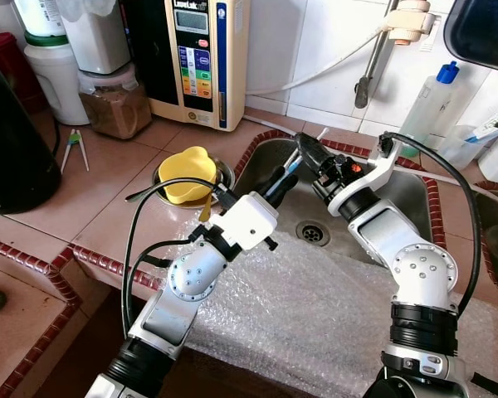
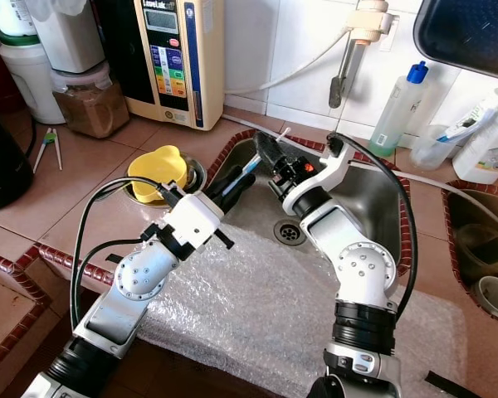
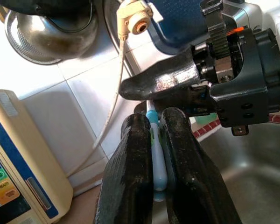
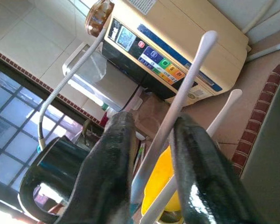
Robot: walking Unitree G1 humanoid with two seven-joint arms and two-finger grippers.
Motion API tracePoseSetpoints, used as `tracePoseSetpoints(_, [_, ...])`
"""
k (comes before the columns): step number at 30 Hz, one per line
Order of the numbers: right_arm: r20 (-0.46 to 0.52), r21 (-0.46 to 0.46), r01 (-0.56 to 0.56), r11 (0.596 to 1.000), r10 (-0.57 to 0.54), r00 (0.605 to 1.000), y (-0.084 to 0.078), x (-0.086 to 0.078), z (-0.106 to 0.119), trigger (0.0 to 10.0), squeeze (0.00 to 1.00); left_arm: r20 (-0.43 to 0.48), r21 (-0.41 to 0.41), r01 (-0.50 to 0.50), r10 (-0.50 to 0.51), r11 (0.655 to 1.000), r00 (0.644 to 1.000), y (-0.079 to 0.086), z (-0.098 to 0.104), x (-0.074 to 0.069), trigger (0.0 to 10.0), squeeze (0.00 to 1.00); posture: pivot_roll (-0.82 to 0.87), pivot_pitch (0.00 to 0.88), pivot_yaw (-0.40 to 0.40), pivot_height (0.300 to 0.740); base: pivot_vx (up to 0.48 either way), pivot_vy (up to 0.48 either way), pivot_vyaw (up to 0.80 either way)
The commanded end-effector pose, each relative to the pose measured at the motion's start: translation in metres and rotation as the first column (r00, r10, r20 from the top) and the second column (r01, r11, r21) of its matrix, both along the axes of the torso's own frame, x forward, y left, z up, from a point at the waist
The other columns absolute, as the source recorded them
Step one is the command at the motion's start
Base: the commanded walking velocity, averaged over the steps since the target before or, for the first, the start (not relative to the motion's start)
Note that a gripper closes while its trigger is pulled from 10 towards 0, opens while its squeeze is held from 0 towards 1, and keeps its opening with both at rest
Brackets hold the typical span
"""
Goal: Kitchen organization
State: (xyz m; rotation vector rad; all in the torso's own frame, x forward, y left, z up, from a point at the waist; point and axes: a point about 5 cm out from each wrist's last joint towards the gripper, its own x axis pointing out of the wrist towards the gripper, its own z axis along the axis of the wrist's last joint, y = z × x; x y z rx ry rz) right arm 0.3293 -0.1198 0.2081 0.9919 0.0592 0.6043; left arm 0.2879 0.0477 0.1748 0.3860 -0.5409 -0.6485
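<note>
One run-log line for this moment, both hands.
left hand: shut on blue chopsticks | right hand: white sticks between fingers, grip unclear | place: over sink | yellow bowl: counter

Head stereo pair: looks forward and down over the stainless steel sink (image 1: 415, 199) set in the terracotta-tiled counter (image 1: 108, 166).
Left wrist camera: close along its black fingers (image 3: 130, 186), facing the white tiled wall (image 3: 84, 98).
Right wrist camera: close, facing the cream-and-blue water purifier box (image 4: 177, 56).
Shared: the purifier.
</note>
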Motion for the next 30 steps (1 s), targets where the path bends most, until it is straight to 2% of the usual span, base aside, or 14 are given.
tracePoseSetpoints(1, [-0.006,0.007,-0.016,1.0,0.016,1.0,0.0016,-0.0012,0.0,0.0,0.0,0.004,0.008,0.006,-0.006,1.0,1.0,-0.0029,0.0002,0.0002,0.8,0.0,-0.07,0.024,-0.036,0.74,0.0,0.0,0.0])
tracePoseSetpoints(4, [-0.005,0.008,-0.017,1.0,0.017,1.0,0.0018,-0.0016,0.0002,0.0,0.0,0.006,0.008,0.006,-0.006,1.0,1.0,-0.0028,0.0004,0.0001,1.5,0.0,-0.08,0.025,-0.035,0.74,0.0,0.0,0.0])
tracePoseSetpoints(5, [-0.006,0.008,-0.015,1.0,0.015,1.0,0.0015,-0.0017,0.0,0.0,0.0,0.005,0.008,0.007,-0.007,1.0,1.0,-0.0028,0.0002,0.0001,2.2,0.0,-0.08,0.026,-0.035,0.74,0.0,0.0,0.0])
tracePoseSetpoints(8, [-0.007,0.009,-0.013,1.0,0.013,1.0,0.0008,-0.0017,-0.0003,0.0,0.0,0.005,0.008,0.007,-0.007,1.0,1.0,-0.0029,0.0003,0.0002,2.4,0.0,-0.08,0.026,-0.034,0.74,0.0,0.0,0.0])
tracePoseSetpoints(9, [-0.008,0.01,-0.011,1.0,0.011,1.0,0.0005,-0.0018,-0.0003,0.0,0.0,0.006,0.009,0.008,-0.008,1.0,1.0,-0.003,0.0003,0.0002,3.1,0.0,-0.08,0.026,-0.034,0.74,0.0,0.0,0.0])
tracePoseSetpoints(12, [-0.009,0.011,-0.01,1.0,0.01,1.0,0.0005,-0.0018,-0.0003,0.0,0.0,-0.003,0.009,0.013,-0.013,1.0,1.0,-0.0032,-0.0004,0.0003,3.5,0.0,-0.08,0.025,-0.033,0.74,0.0,0.0,0.0])
tracePoseSetpoints(14, [-0.01,0.012,-0.009,1.0,0.009,1.0,0.0004,-0.0019,-0.0004,0.0,0.0,-0.004,0.007,0.016,-0.016,1.0,1.0,-0.0036,-0.0005,-0.0002,5.8,0.0,-0.08,0.027,-0.032,0.74,0.0,0.0,0.0])
tracePoseSetpoints(15, [-0.01,0.012,-0.007,1.0,0.008,1.0,0.0003,-0.0019,-0.0006,0.0,0.0,0.0,0.007,0.016,-0.016,1.0,1.0,-0.0036,-0.0004,-0.0004,5.8,0.0,-0.08,0.027,-0.032,0.74,0.0,0.0,0.0])
tracePoseSetpoints(16, [-0.01,0.013,-0.007,1.0,0.007,1.0,0.0002,-0.0019,-0.0006,0.0,0.0,-0.004,0.004,0.016,-0.016,1.0,1.0,-0.0035,-0.0005,-0.0003,8.3,0.0,-0.08,0.027,-0.033,0.74,0.0,0.0,0.0])
tracePoseSetpoints(17, [-0.01,0.013,-0.007,1.0,0.007,1.0,0.0001,-0.002,-0.0005,0.0,0.0,-0.006,0.001,0.016,-0.016,1.0,1.0,-0.0034,-0.0007,-0.0002,8.3,0.0,-0.08,0.027,-0.033,0.74,0.0,0.0,0.0])
tracePoseSetpoints(18, [-0.01,0.013,-0.005,1.0,0.006,1.0,-0.0001,-0.002,-0.0004,0.0,0.0,-0.009,-0.015,0.009,-0.01,1.0,1.0,-0.0025,-0.0001,0.0002,10.0,0.95,-0.08,0.027,-0.033,0.74,0.0,0.0,0.0])
tracePoseSetpoints(19, [-0.009,0.014,-0.004,1.0,0.004,1.0,-0.0004,-0.0019,-0.0002,0.0,0.0,-0.011,-0.024,0.008,-0.009,1.0,1.0,-0.0022,0.0002,0.0003,10.0,1.0,-0.08,0.027,-0.033,0.74,0.0,0.0,0.0])
tracePoseSetpoints(26, [-0.01,0.012,0.007,1.0,-0.007,1.0,-0.0017,-0.0008,0.0003,0.0,0.0,-0.018,-0.049,0.02,-0.021,0.999,1.0,-0.0021,0.0015,-0.0001,10.0,1.0,-0.08,0.027,-0.034,0.74,0.0,0.0,0.0])
tracePoseSetpoints(30, [-0.014,-0.023,0.064,0.998,-0.065,0.998,-0.0065,0.0028,-0.001,0.0,0.0,-0.021,-0.052,0.037,-0.038,0.998,0.999,-0.0035,0.0024,-0.0008,10.0,1.0,-0.08,0.027,-0.033,0.74,0.0,0.0,0.0])
